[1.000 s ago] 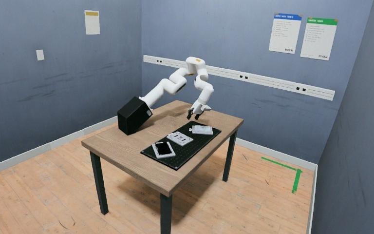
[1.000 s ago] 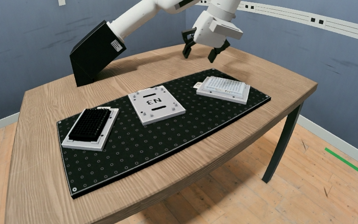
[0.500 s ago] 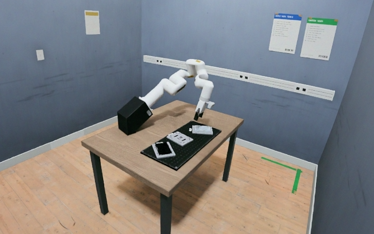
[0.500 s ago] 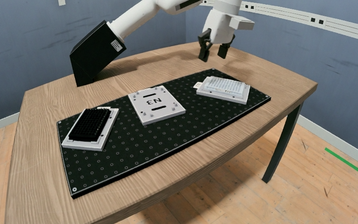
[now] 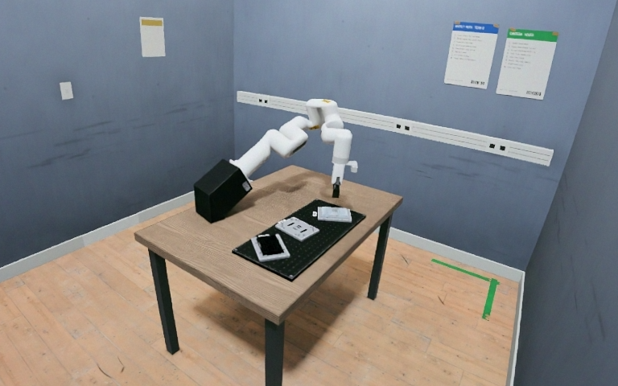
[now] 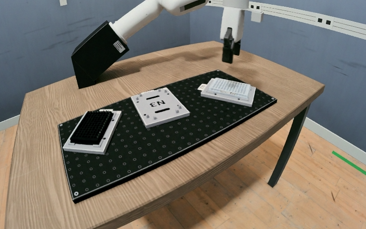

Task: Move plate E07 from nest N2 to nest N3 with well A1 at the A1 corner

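A clear white well plate sits on a nest at the right end of the black deck; it also shows in the top view. A black well plate sits on a nest at the left end. The empty white nest marked N3 lies between them. The plate labels and the other nest signs are too small to read. My gripper points straight down, open and empty. It hangs above the table just behind the deck's far edge, behind the clear plate.
The robot's black base box stands at the table's back left, with the white arm arching over the table behind the deck. Small locator pegs stand up on the N3 nest. The table edge is close to the deck's right end.
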